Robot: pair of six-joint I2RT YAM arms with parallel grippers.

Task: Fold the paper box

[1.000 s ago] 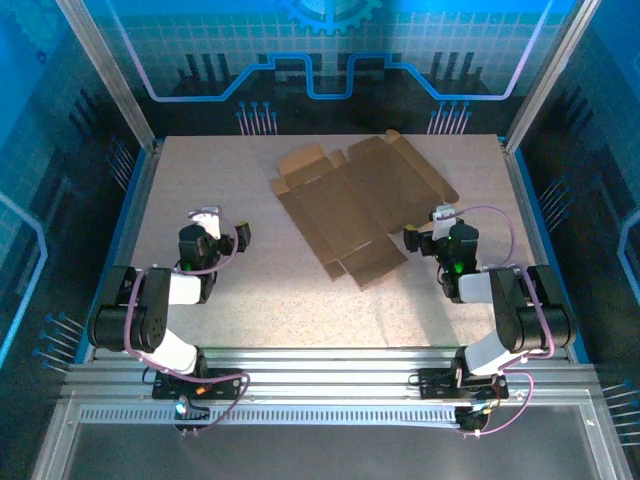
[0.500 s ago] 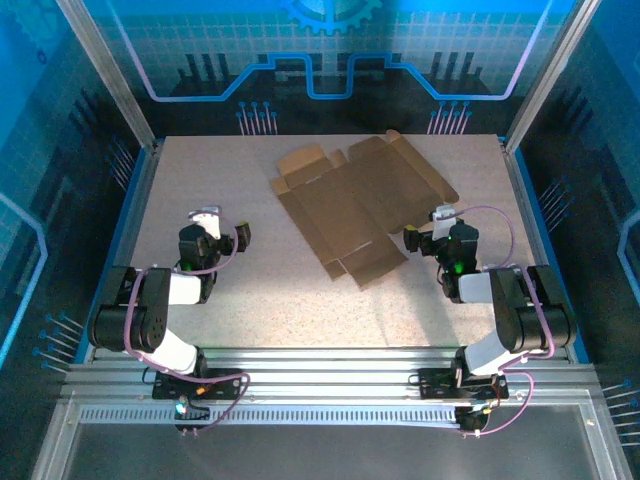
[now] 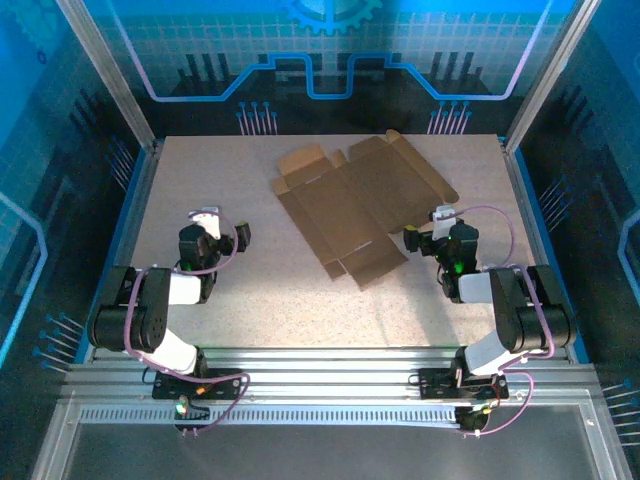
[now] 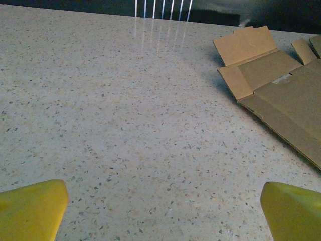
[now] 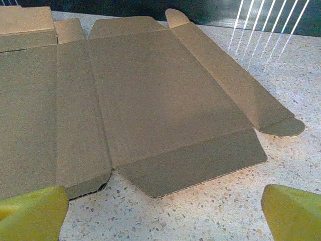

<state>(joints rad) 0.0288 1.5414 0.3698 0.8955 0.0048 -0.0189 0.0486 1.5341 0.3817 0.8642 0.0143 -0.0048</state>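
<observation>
The paper box (image 3: 360, 205) lies unfolded and flat on the speckled table, a brown cardboard sheet with creased panels and flaps, set at a slant in the far middle. My left gripper (image 3: 225, 228) hovers low over the table to its left, open, well apart from it. In the left wrist view the box (image 4: 281, 85) sits at the far right, and bare table shows between the yellow fingertips (image 4: 30, 208). My right gripper (image 3: 425, 228) is open just off the box's near right corner. In the right wrist view a rounded flap of the box (image 5: 190, 163) lies just ahead of the gripper (image 5: 163, 213), untouched.
The table (image 3: 250, 290) is fenced by blue side rails (image 3: 128, 210) and a dark back wall (image 3: 320, 110). An aluminium frame (image 3: 320, 360) runs along the near edge where both arm bases are bolted.
</observation>
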